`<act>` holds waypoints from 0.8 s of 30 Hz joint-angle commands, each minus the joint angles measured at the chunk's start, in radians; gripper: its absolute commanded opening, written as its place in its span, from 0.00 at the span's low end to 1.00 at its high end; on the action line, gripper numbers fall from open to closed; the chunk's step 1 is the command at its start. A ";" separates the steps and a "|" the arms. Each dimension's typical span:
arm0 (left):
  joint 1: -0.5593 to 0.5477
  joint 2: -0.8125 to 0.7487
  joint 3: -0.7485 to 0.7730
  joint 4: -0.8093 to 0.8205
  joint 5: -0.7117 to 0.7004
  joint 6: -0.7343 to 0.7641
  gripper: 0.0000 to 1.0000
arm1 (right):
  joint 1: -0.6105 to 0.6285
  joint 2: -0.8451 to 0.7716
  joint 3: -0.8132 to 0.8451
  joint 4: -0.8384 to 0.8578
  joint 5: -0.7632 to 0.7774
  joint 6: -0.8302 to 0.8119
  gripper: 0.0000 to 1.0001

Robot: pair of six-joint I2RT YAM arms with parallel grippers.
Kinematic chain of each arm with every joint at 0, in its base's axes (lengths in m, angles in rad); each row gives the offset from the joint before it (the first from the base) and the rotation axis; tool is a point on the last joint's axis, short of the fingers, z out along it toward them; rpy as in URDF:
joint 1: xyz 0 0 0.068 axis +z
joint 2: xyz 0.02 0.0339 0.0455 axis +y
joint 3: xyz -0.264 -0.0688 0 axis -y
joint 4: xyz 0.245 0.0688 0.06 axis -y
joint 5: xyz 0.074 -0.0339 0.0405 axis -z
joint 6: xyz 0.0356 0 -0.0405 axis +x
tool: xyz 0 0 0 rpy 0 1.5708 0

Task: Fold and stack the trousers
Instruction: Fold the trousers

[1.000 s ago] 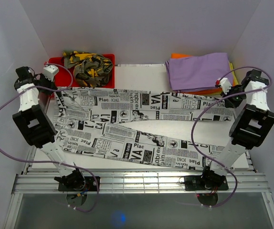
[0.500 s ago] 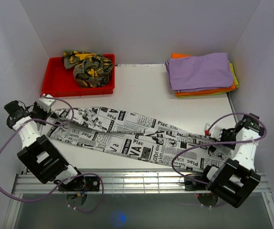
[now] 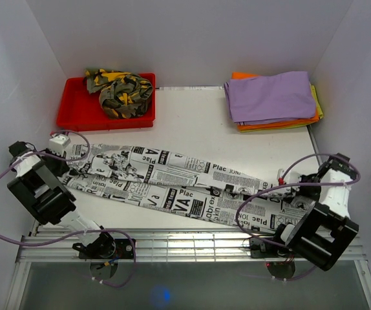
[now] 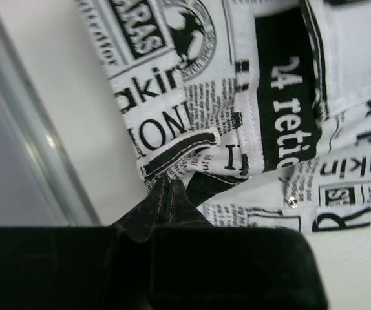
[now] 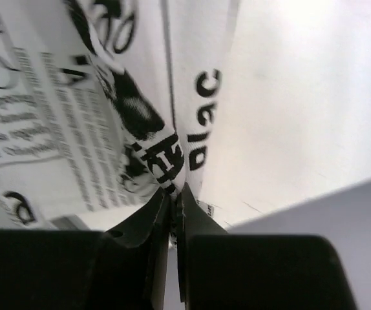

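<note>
The newspaper-print trousers [image 3: 172, 184] lie in a long band across the table, one leg laid over the other, waist at the left and cuffs at the right. My left gripper [image 3: 71, 165] is shut on the waist end; in the left wrist view its tips [image 4: 170, 185] pinch the hem of the printed cloth [image 4: 263, 97]. At the cuff end my right gripper [image 3: 289, 189] is also shut, and the right wrist view has its jaws [image 5: 176, 192] clamped on a fold of the trousers [image 5: 108, 97]. The camouflage trousers [image 3: 121, 90] sit bunched in a red tray [image 3: 75, 110].
A folded stack with a purple cloth [image 3: 273, 95] on top of orange ones lies at the back right. The white table [image 3: 192, 123] is walled on three sides. A metal rail [image 3: 185, 242] runs along the near edge, close to both arms.
Both arms have drawn the far leg toward the near edge, so the spread V of legs has closed into one doubled band. Both grips have held.
</note>
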 commanded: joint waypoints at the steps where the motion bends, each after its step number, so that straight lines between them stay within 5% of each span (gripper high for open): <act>1: -0.004 0.013 0.170 0.034 0.082 -0.183 0.00 | -0.004 0.111 0.275 -0.002 -0.071 0.103 0.08; 5: -0.002 0.054 0.351 -0.011 0.118 -0.257 0.00 | -0.014 0.203 0.509 -0.138 -0.138 0.138 0.08; 9: 0.018 0.068 0.489 -0.117 0.156 -0.205 0.00 | -0.031 0.154 0.541 -0.258 -0.143 0.052 0.08; 18: 0.165 0.079 0.392 -0.371 0.123 0.166 0.00 | -0.140 -0.180 0.072 -0.283 0.021 -0.281 0.08; 24: 0.153 0.097 0.056 -0.158 -0.092 0.190 0.00 | -0.142 -0.165 -0.202 0.031 0.114 -0.261 0.08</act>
